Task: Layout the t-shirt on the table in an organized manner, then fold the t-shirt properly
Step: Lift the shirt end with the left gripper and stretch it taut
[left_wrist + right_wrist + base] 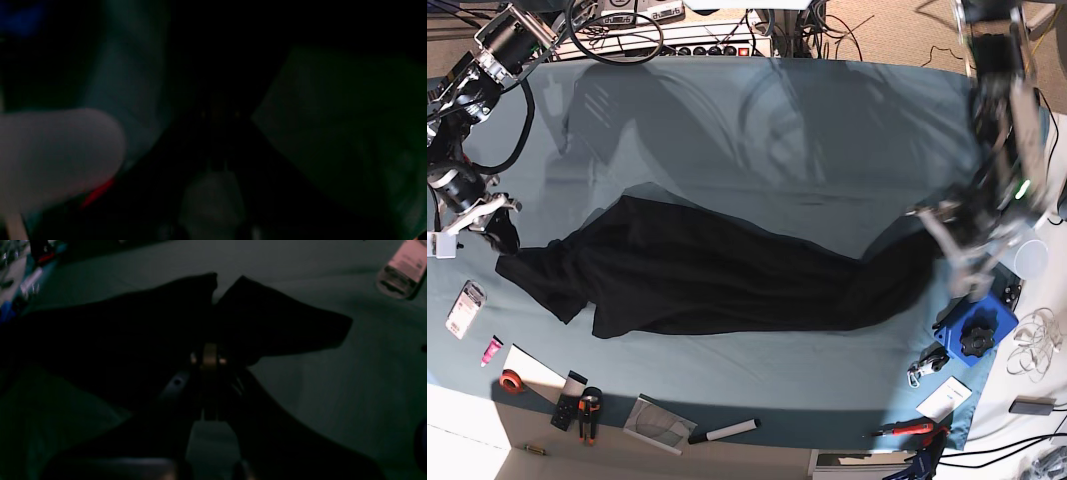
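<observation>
The black t-shirt (717, 275) lies stretched in a long, wrinkled band across the teal table (807, 130), its print hidden. My right gripper (502, 240) is at the shirt's left end; in the right wrist view the gripper (210, 357) is shut well above the black cloth (133, 333) on the table (333, 390). My left gripper (932, 228) is at the shirt's right end, which rises off the table to it. The left wrist view is very dark; the gripper (218, 115) looks shut in black cloth (217, 66).
A blue box (977, 325) with a black part and a white round object (1032, 262) sit by the left arm. A white packet (465, 308), red tape roll (511, 381), pliers (587, 412) and marker (722, 432) lie along the near edge. Cables (617, 35) cross the back.
</observation>
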Available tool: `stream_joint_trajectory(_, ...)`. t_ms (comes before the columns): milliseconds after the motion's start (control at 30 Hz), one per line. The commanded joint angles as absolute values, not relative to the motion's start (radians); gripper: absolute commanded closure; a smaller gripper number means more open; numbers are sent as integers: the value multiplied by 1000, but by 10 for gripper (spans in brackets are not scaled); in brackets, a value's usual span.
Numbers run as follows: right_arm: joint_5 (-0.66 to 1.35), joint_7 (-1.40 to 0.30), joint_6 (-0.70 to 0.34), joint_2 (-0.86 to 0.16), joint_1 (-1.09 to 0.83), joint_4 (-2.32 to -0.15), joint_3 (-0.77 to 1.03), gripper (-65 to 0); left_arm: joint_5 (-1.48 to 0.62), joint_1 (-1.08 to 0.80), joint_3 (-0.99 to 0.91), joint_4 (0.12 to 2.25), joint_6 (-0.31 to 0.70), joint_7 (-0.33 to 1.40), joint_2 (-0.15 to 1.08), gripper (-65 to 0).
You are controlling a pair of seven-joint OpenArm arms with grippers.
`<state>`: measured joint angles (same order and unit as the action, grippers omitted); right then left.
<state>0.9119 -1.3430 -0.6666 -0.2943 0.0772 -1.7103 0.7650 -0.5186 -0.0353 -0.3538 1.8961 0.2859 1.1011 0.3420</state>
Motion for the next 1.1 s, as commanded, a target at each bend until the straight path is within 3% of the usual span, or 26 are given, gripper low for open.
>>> stream_joint_trajectory(0, 958, -1327, -686, -310, 91, -1728, 767, 0, -533, -58, -389, 1954, 289, 1079, 346, 0)
stream_joint_trajectory(200, 1088, -1341, -698, -297, 27, -1762, 768, 0, -564, -250, -532, 2142, 290, 1073, 343, 0)
stream_joint_trajectory(500, 1121, -1312, -698, -205, -55, -2043, 923, 0, -624, -409, -741, 2356, 315, 1064, 256, 0)
stream_joint_trajectory(633, 1026, -1204, -698, -209, -55, -2050, 955, 0, -643, -418, -751, 2356, 315, 1018, 244, 0)
stream_joint_trajectory(767, 915, -1125, -698, -237, -8, -2049, 944, 0, -659, -391, -748, 2356, 325, 866, 244, 0)
stream_joint_trajectory(1067, 651, -999, -661, -309, 148, -2027, 720, 0, -659, -202, -748, 2281, 342, 819, 244, 0)
